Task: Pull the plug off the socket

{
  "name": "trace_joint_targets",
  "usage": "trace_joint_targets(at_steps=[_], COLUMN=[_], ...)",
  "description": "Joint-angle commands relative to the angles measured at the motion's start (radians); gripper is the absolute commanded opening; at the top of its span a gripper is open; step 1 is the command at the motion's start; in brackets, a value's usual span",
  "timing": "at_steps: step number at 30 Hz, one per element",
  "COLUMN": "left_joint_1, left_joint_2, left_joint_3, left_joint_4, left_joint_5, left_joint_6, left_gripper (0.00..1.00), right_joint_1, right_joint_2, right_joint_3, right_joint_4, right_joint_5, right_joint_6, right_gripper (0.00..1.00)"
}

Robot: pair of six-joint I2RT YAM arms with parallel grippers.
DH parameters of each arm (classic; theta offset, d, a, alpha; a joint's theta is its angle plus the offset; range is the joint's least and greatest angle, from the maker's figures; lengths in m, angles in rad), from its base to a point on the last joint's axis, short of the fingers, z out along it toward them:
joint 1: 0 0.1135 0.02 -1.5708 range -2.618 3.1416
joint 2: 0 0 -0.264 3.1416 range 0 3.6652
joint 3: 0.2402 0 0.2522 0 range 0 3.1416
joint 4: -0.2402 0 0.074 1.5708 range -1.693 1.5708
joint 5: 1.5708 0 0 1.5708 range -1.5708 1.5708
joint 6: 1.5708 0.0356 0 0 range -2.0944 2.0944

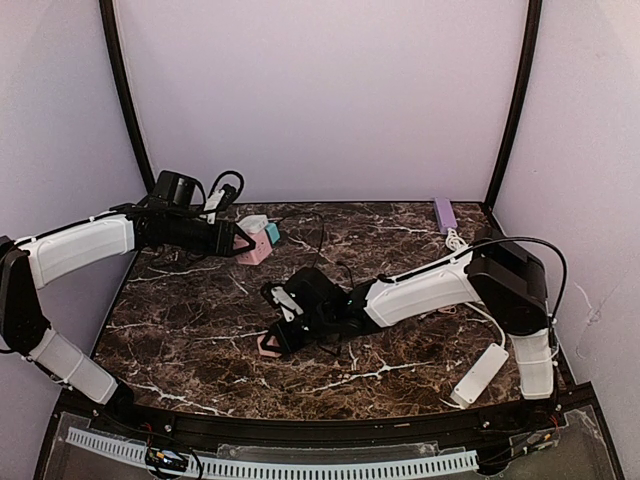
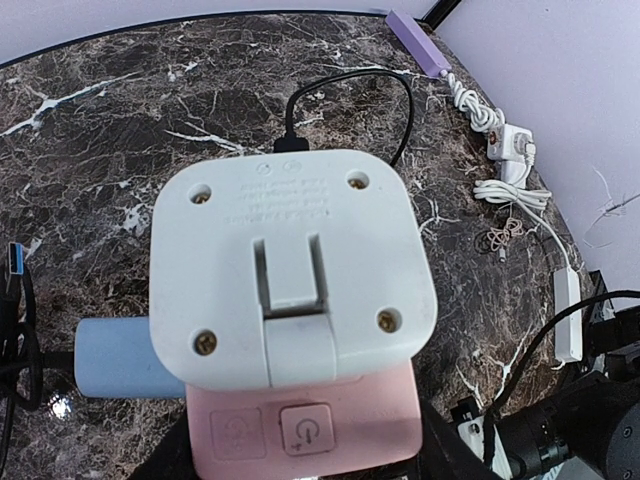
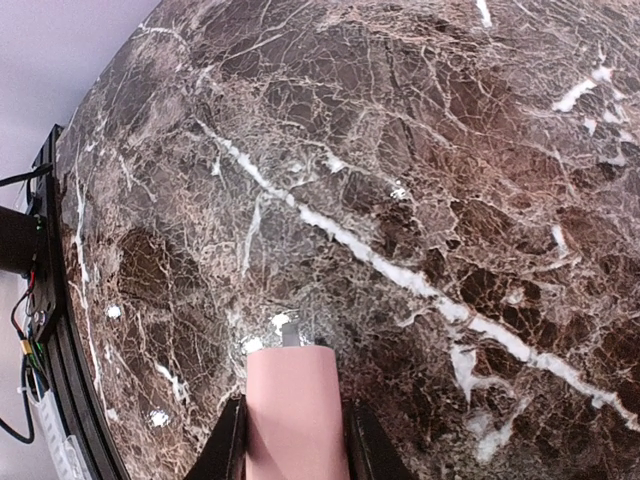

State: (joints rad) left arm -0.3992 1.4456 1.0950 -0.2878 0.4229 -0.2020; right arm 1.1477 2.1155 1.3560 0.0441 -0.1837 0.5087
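We can read very little. On the socket (image 2: 345, 455), the white plate (image 2: 200, 270) carries a few lines of tiny raised lettering between its upper screws, too faint for us to make out. On the pink face below it we see two square buttons. The right button (image 2: 305, 430) shows a broken-circle sign with a short line, and the left button (image 2: 237, 434) shows a fainter round sign.

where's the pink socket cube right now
In the top view the socket is at the table's far left, clamped in the left gripper, a blue plug in its side.
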Motion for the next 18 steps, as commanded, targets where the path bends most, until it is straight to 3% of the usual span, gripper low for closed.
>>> trace_joint_targets(at_steps=[1, 9, 13, 18], left_joint_1=[-0.001, -0.001, -0.001, -0.001], left_joint_2=[-0.040, -0.039, -0.051, -0.078], left_joint_3=[-0.005, -0.006, -0.011, -0.029], left_joint_4=[0.035, 0.035, 0.041, 0.070], left_joint_5=[0.010, 0.010, 0.005, -0.002], left_joint_6=[0.024, 0.028, 0.032, 0.035], left_gripper=[0.06, 0.06, 0.06, 0.05], right_joint_1=[0.003, 0.004, 0.001, -0.008], right_joint_2=[0.017, 0.006, -0.035, -0.115], right_joint_3=[0.025, 0.018, 0.002, -0.029], right_joint_4=[-0.016, -0.026, -0.032, -0.041], right_joint_5=[0.008, 0.034, 0.066, 0.101], right_joint_6=[0.007, 0.008, 0.007, 0.005], right_gripper=[0.29, 0.44, 0.64, 0.82])
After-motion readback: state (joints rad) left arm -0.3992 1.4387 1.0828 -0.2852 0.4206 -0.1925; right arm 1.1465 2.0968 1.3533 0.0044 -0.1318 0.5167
